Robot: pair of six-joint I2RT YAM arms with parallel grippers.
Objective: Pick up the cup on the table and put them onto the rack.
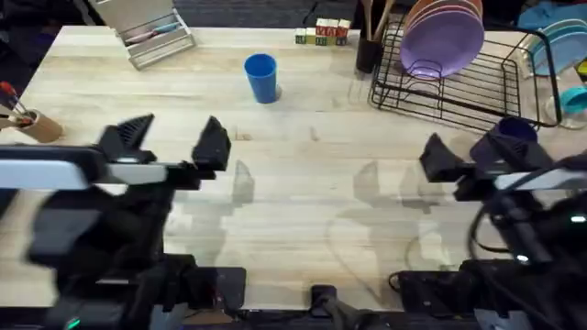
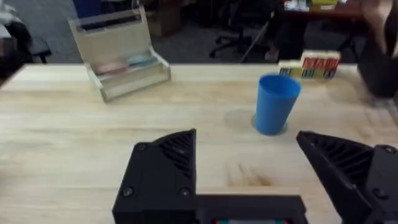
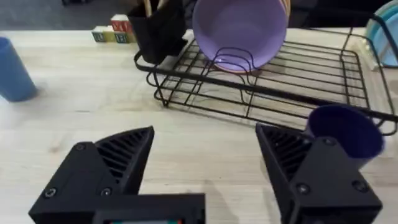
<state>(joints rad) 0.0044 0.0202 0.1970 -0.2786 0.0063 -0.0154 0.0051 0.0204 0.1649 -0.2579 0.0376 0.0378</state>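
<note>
Blue cup [image 1: 261, 77] is standing upright toward the far edge of the table [image 1: 303, 202], roughly mid-width, nothing touching it. Off to its far left there's a pale wooden box [image 1: 147, 32], and by the left edge a tan pot of brushes [image 1: 32, 124]. A few little lettered blocks [image 1: 321, 35] sit along the far edge between the cup and the rack.

The black wire rack [image 1: 459, 82] fills the far right corner, with a purple plate [image 1: 442, 37] leaning upright in it and a black utensil holder [image 1: 369, 50] at its left end. The dark navy cup [image 3: 345, 129] is on the table just beside the rack's near edge, right by my right gripper [image 1: 463, 156]; from the right wrist view it's partly behind one finger, so I can't tell if they touch.

Left gripper [image 1: 174, 139] is spread wide, holding nothing, well short of the blue cup with bare table between. Right gripper is spread wide too, nothing between its fingers.
</note>
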